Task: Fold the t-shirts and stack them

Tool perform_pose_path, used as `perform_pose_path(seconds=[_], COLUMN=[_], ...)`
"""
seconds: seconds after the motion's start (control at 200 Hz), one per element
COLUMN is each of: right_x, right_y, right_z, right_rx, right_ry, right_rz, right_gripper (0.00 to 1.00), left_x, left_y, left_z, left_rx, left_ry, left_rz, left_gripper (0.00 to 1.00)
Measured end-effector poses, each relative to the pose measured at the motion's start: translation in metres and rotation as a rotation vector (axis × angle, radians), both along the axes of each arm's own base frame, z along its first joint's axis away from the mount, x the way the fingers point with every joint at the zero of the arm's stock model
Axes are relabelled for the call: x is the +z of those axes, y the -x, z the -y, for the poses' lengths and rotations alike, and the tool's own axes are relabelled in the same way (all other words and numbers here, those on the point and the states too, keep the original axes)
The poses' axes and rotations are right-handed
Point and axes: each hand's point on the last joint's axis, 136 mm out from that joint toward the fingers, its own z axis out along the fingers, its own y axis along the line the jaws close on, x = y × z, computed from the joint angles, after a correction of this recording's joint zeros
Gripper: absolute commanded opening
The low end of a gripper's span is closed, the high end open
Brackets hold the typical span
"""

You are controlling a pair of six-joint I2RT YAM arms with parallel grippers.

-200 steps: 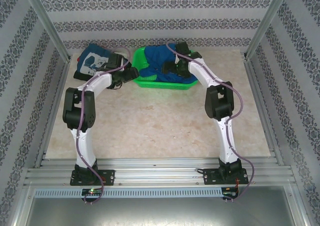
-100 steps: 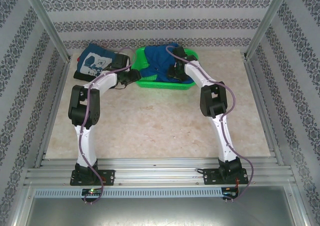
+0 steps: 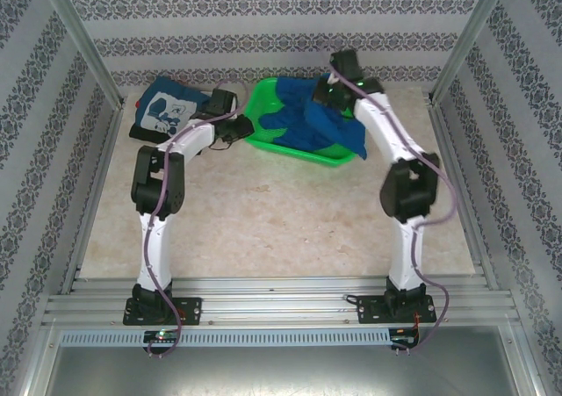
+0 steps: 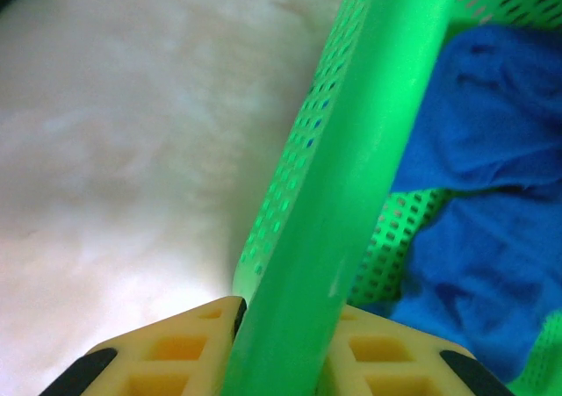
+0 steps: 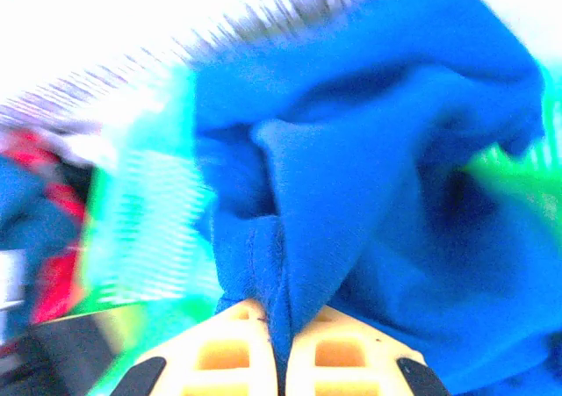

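Near edge: both arm bases are bolted side by side; bare table (image 3: 281, 229) is seen btw them and the work area. Mid-far, L side: L gripper (image 3: 239, 133) is closing on the left rim of the green mesh basket (image 3: 303, 155). In L wrist view its yellow fingers (image 4: 180, 348) are seen on either side of the rim, not yet shut on it. Basket is set skewed to the table edge. Royal-blue t-shirt (image 3: 307, 119) is bunched inside the basket, w/ part draped over the R rim. R gripper (image 3: 332, 93) is found at the basket's far side, above the cloth. In R wrist view its jaws are closed tight on a pinched fold of the royal-blue t-shirt. Red cloth (image 5: 44, 277) is glimpsed at L of that view, blurred. Far L: navy t-shirt (image 3: 169, 106) w/ white/light-blue graphic is laid on the table just beside the basket, near the back wall
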Motion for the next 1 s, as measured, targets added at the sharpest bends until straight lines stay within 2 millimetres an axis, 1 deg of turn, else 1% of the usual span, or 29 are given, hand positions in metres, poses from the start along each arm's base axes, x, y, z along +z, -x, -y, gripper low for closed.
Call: perform_pose_path(seconds=[0.005, 0.015, 0.045, 0.085, 0.095, 0.135, 0.205, 0.24, 0.275, 0.325, 0.37, 0.46, 0.545, 0.565, 0.61, 0.659, 0.729, 0.759, 0.809, 0.869, 0.874, 0.899, 0.919, 0.929, 0.944, 0.949, 0.959, 0.984, 0.999], right_x=[0.009, 0.016, 0.055, 0.099, 0.105, 0.146, 0.193, 0.207, 0.216, 0.220, 0.221, 0.221, 0.223, 0.223, 0.223, 0.223, 0.212, 0.204, 0.186, 0.159, 0.157, 0.142, 0.128, 0.124, 0.113, 0.109, 0.105, 0.085, 0.077], right_y=[0.002, 0.005, 0.017, 0.035, 0.039, 0.062, 0.102, 0.121, 0.141, 0.163, 0.187, 0.221, 0.249, 0.256, 0.267, 0.279, 0.285, 0.284, 0.277, 0.265, 0.264, 0.258, 0.251, 0.248, 0.244, 0.242, 0.240, 0.230, 0.225], right_z=[0.001, 0.002, 0.006, 0.010, 0.011, 0.014, 0.013, 0.009, 0.002, -0.010, -0.027, -0.063, -0.091, -0.097, -0.109, -0.120, -0.130, -0.132, -0.135, -0.139, -0.140, -0.143, -0.145, -0.146, -0.147, -0.149, -0.150, -0.152, -0.154], right_rx=[0.001, 0.002, 0.010, 0.021, 0.024, 0.046, 0.098, 0.133, 0.170, 0.226, 0.296, 0.423, 0.524, 0.545, 0.583, 0.621, 0.642, 0.640, 0.621, 0.589, 0.587, 0.574, 0.559, 0.555, 0.546, 0.543, 0.541, 0.524, 0.516], right_ry=[-0.004, -0.009, -0.028, -0.054, -0.058, -0.088, -0.133, -0.154, -0.174, -0.199, -0.222, -0.266, -0.307, -0.316, -0.329, -0.340, -0.345, -0.344, -0.333, -0.314, -0.311, -0.301, -0.287, -0.283, -0.271, -0.267, -0.262, -0.239, -0.228], right_rz=[0.017, 0.030, 0.102, 0.186, 0.199, 0.277, 0.362, 0.388, 0.402, 0.397, 0.381, 0.340, 0.313, 0.307, 0.297, 0.288, 0.262, 0.244, 0.205, 0.147, 0.143, 0.113, 0.085, 0.077, 0.058, 0.048, 0.040, 0.002, -0.012], right_gripper=[0.00, 0.00, 0.00, 0.00, 0.00, 0.00, 0.00, 0.00, 0.00, 0.00, 0.00, 0.00, 0.00, 0.00, 0.00, 0.00, 0.00, 0.00, 0.00, 0.00, 0.00, 0.00, 0.00, 0.00, 0.00, 0.00, 0.00, 0.00, 0.00], left_x=[0.000, 0.001, 0.001, 0.001, 0.001, 0.003, 0.004, 0.003, 0.002, 0.002, 0.002, 0.003, 0.010, 0.011, 0.021, 0.034, 0.058, 0.068, 0.092, 0.118, 0.124, 0.134, 0.145, 0.149, 0.156, 0.161, 0.164, 0.178, 0.183], left_y=[-0.001, -0.002, -0.007, -0.013, -0.014, -0.021, -0.032, -0.036, -0.041, -0.048, -0.055, -0.066, -0.073, -0.074, -0.077, -0.079, -0.082, -0.082, -0.081, -0.073, -0.072, -0.066, -0.060, -0.058, -0.052, -0.049, -0.047, -0.036, -0.031], left_z=[0.002, 0.004, 0.013, 0.025, 0.028, 0.042, 0.069, 0.082, 0.094, 0.108, 0.122, 0.142, 0.148, 0.148, 0.145, 0.139, 0.114, 0.096, 0.055, -0.010, -0.021, -0.049, -0.078, -0.087, -0.105, -0.116, -0.125, -0.159, -0.173], left_rx=[-0.002, -0.005, -0.018, -0.036, -0.039, -0.058, -0.082, -0.091, -0.092, -0.082, -0.075, -0.041, -0.015, -0.008, -0.003, 0.003, 0.019, 0.036, 0.079, 0.158, 0.173, 0.210, 0.251, 0.263, 0.290, 0.305, 0.319, 0.369, 0.391], left_ry=[0.000, 0.001, 0.004, 0.008, 0.009, 0.015, 0.029, 0.042, 0.059, 0.096, 0.133, 0.215, 0.277, 0.291, 0.317, 0.350, 0.379, 0.385, 0.390, 0.377, 0.376, 0.371, 0.367, 0.365, 0.362, 0.360, 0.358, 0.349, 0.342], left_rz=[0.002, 0.004, 0.015, 0.030, 0.033, 0.050, 0.078, 0.089, 0.097, 0.101, 0.114, 0.122, 0.128, 0.124, 0.132, 0.132, 0.133, 0.128, 0.139, 0.159, 0.166, 0.182, 0.200, 0.207, 0.219, 0.228, 0.237, 0.267, 0.280], left_gripper=[0.26, 0.26, 0.26, 0.28, 0.29, 0.33, 0.41, 0.47, 0.53, 0.59, 0.66, 0.78, 0.89, 0.94, 0.99, 1.00, 1.00, 1.00, 1.00, 1.00, 1.00, 1.00, 1.00, 1.00, 1.00, 1.00, 1.00, 1.00, 1.00])
